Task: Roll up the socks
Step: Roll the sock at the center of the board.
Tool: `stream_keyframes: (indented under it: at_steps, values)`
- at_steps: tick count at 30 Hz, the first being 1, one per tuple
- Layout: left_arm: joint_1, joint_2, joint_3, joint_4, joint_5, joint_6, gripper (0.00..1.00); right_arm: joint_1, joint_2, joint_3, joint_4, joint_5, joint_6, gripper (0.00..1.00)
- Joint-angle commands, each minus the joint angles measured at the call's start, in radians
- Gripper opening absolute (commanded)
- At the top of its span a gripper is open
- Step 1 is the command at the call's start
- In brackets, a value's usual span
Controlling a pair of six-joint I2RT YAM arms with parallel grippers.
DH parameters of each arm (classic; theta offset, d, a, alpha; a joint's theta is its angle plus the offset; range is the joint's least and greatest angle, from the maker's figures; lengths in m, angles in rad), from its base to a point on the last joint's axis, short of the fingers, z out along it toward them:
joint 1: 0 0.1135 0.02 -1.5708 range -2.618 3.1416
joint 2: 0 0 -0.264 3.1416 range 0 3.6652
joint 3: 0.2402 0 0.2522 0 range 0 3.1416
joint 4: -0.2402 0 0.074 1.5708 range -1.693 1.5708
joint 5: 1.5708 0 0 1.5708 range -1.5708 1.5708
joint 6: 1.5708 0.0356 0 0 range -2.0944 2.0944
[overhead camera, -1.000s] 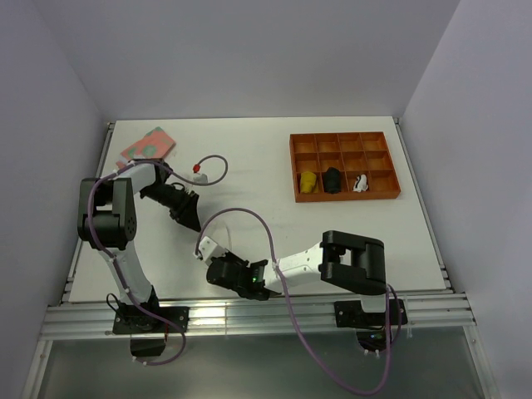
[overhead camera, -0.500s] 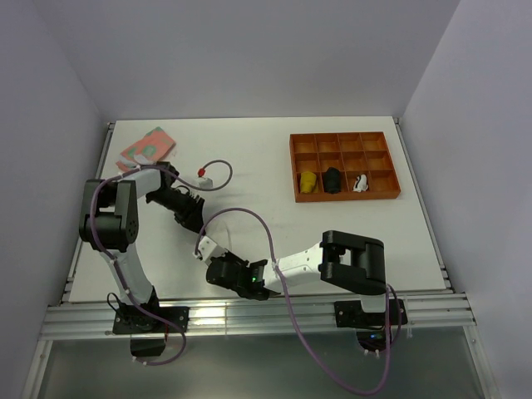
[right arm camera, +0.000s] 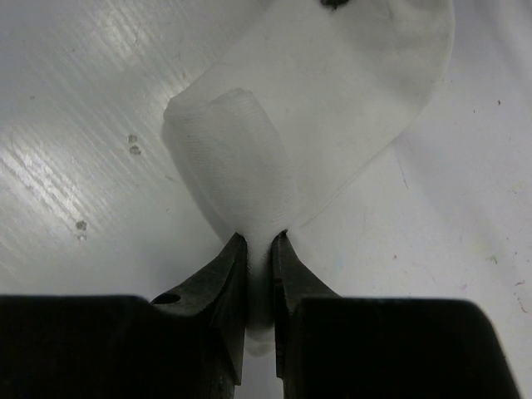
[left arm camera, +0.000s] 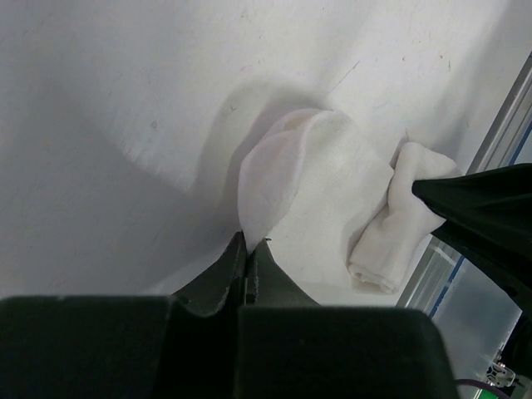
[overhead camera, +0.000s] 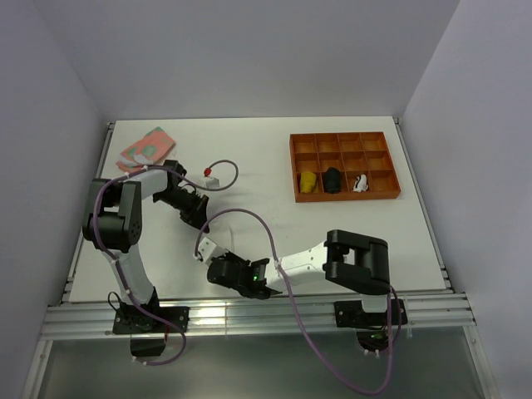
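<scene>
A plain white sock (overhead camera: 205,246) lies flat on the white table near the front edge, between my two grippers. In the left wrist view the sock (left arm camera: 324,187) spreads ahead, and my left gripper (left arm camera: 249,245) is shut on its near edge, lifting it slightly. Its far end is rolled into a short tube (left arm camera: 389,245). In the right wrist view my right gripper (right arm camera: 259,241) is shut on that rolled end (right arm camera: 237,158), and the rest of the sock (right arm camera: 349,91) lies flat beyond. From above, the left gripper (overhead camera: 199,223) and the right gripper (overhead camera: 216,264) are close together.
An orange compartment tray (overhead camera: 342,141) stands at the back right, with a yellow bundle (overhead camera: 308,181), a black bundle (overhead camera: 332,179) and a white-and-black bundle (overhead camera: 360,183) in its front row. A pink and green cloth (overhead camera: 148,145) lies at the back left. The metal rail (overhead camera: 249,316) runs along the table's front edge.
My left gripper has moved to the right to the sock and closed on its edge. The right gripper has kept its hold on the rolled end.
</scene>
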State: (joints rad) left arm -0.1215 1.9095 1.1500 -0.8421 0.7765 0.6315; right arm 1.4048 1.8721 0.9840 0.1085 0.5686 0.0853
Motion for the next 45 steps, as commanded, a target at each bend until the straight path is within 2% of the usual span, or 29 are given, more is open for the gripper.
stream_keyframes:
  at_steps: [1,6,10,13,17,20,23,27,34,40,41,43,45]
  values:
    - [-0.029,0.002,0.028,0.026,-0.002,-0.026,0.0,0.019,-0.067,0.025,-0.081,-0.044,-0.044,0.06]
    - [-0.066,0.003,0.048,0.026,0.017,-0.042,0.0,0.025,-0.093,0.077,-0.139,-0.119,-0.111,0.07]
    - [-0.098,0.005,0.056,0.028,0.021,-0.046,0.0,0.008,-0.07,0.128,-0.168,-0.246,-0.131,0.07]
    - [-0.118,0.003,0.06,0.035,0.027,-0.056,0.0,-0.03,-0.05,0.142,-0.178,-0.324,-0.11,0.06]
    - [-0.124,0.013,0.074,0.015,0.035,-0.039,0.0,-0.107,-0.042,0.09,-0.124,-0.519,-0.088,0.06]
    - [-0.132,0.025,0.076,-0.005,0.047,-0.015,0.0,-0.164,-0.013,0.1,-0.128,-0.575,-0.062,0.07]
    - [-0.148,0.026,0.071,-0.014,0.055,0.005,0.0,-0.213,0.035,0.11,-0.118,-0.721,-0.048,0.07]
    - [-0.158,0.025,0.06,-0.008,0.053,0.011,0.0,-0.27,0.082,0.107,-0.07,-0.792,-0.019,0.08]
    - [-0.162,0.01,0.04,0.044,0.029,-0.015,0.01,-0.306,0.202,0.183,-0.156,-0.837,0.011,0.1]
    - [-0.162,-0.049,0.001,0.138,-0.031,-0.068,0.1,-0.329,0.275,0.239,-0.237,-0.903,0.059,0.13]
    - [-0.161,-0.061,-0.006,0.162,-0.042,-0.094,0.17,-0.329,0.279,0.243,-0.25,-0.908,0.065,0.13]
    - [-0.159,-0.107,-0.018,0.204,-0.068,-0.124,0.19,-0.337,0.277,0.231,-0.271,-0.924,0.079,0.13]
    - [-0.156,-0.136,-0.012,0.221,-0.069,-0.144,0.27,-0.339,0.268,0.219,-0.276,-0.935,0.091,0.13]
